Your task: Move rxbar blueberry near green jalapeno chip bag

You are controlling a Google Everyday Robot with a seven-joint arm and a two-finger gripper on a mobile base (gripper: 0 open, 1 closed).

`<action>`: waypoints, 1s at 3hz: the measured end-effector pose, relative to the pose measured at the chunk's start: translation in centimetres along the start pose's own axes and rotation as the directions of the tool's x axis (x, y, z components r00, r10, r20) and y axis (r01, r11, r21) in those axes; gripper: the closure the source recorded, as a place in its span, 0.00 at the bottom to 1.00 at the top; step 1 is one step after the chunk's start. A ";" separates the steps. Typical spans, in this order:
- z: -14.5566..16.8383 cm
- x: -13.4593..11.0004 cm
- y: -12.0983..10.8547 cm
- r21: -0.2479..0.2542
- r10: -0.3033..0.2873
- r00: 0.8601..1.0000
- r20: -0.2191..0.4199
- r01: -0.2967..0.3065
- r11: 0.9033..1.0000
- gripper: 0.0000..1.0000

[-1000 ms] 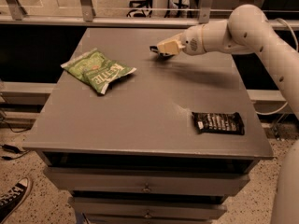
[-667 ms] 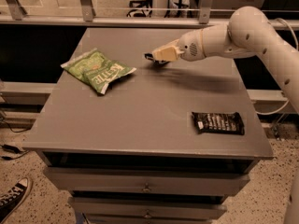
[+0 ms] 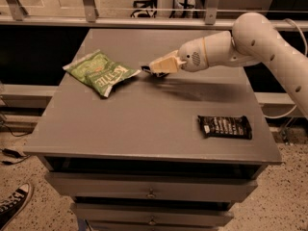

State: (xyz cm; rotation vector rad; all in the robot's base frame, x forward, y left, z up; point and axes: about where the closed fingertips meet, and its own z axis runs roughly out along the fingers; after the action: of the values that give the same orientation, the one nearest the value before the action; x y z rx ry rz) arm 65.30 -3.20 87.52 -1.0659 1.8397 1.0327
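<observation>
The green jalapeno chip bag (image 3: 101,73), crinkled bright green with white "Kettle" lettering, lies on the left part of the grey table (image 3: 144,124). My gripper (image 3: 153,68) comes in from the right on the white arm (image 3: 240,44) and is shut on the rxbar blueberry (image 3: 148,70), of which only a small dark end shows past the tan fingers (image 3: 163,64). The bar is held just above the tabletop, close to the right edge of the chip bag. Most of the bar is hidden by the fingers.
A longer black wrapped bar with white text (image 3: 225,127) lies near the table's front right. Drawers (image 3: 151,194) sit under the tabletop. A rail (image 3: 144,20) runs behind the table. A shoe (image 3: 14,207) shows on the floor at lower left.
My gripper has moved left and slightly toward the front with the bar in it, closing the distance to the chip bag. The chip bag and black bar have not moved.
</observation>
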 end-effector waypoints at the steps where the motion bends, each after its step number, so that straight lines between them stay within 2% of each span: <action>1: 1.3 0.7 1.3 -0.057 0.012 1.000 -0.017 -0.013 0.998 0.83; 2: 2.5 0.9 2.0 -0.094 0.017 1.000 -0.025 -0.019 0.995 0.60; 3: 3.9 0.9 2.4 -0.120 0.020 1.000 -0.021 -0.022 0.993 0.28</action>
State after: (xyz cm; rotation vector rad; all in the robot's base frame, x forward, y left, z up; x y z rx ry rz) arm 63.65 0.79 85.89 -1.1330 1.8266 1.1616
